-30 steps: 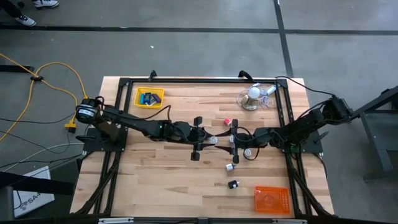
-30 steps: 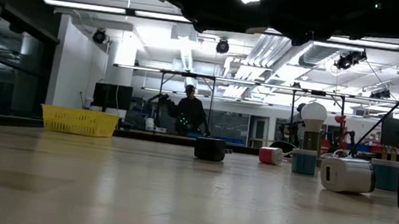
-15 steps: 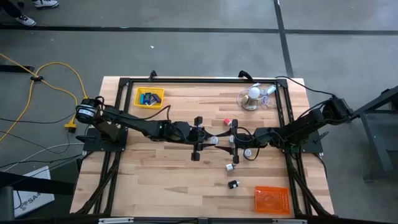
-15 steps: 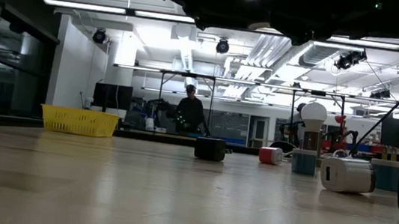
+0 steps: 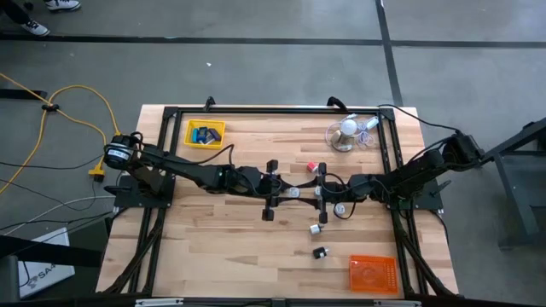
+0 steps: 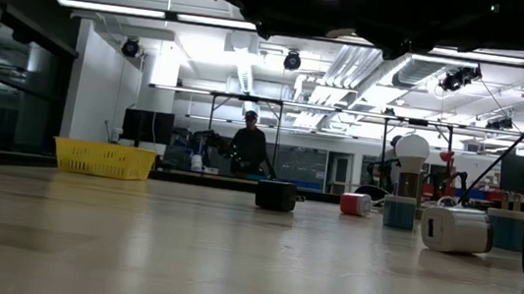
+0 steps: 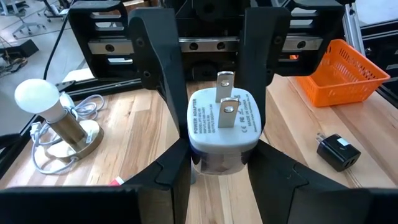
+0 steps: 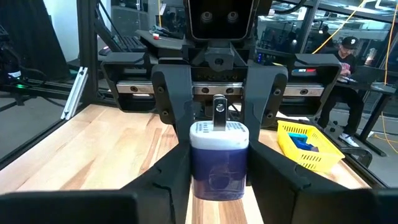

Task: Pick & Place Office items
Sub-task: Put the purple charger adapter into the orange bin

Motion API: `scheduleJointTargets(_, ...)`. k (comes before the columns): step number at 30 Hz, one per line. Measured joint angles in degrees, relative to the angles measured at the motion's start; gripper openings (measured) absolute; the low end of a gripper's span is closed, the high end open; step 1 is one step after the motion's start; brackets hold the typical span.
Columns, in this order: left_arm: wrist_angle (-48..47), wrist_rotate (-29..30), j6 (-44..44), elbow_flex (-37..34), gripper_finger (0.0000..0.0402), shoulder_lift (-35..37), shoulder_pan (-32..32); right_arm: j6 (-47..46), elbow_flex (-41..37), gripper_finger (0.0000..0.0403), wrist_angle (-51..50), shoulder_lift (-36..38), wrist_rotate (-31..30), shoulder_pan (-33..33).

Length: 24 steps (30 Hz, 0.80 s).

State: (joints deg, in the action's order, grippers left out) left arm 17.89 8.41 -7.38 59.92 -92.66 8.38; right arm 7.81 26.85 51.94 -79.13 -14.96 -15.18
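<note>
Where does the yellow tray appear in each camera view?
High view: yellow tray, upper left of the table.
Low view: yellow tray, far back, at left.
Left wrist view: not in it.
Right wrist view: yellow tray, on the table beyond the white plug adapter.
Shared landmark: white ball lamp, in high, low and left wrist views.

Robotics lab or workshop, wooden bench (image 5: 222, 239) on concrete floor, ceiling strip lights (image 6: 168, 15), person (image 6: 248, 145) at monitors behind
</note>
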Motion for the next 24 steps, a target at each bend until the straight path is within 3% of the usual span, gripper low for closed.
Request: scheduleJointTargets(24, 0.0, 0.3, -0.1, 0.0, 0.0135, 0.0, 0.0, 1.4, 0.0, 0.0122, 0.0, 0.0, 0.1, 0.0)
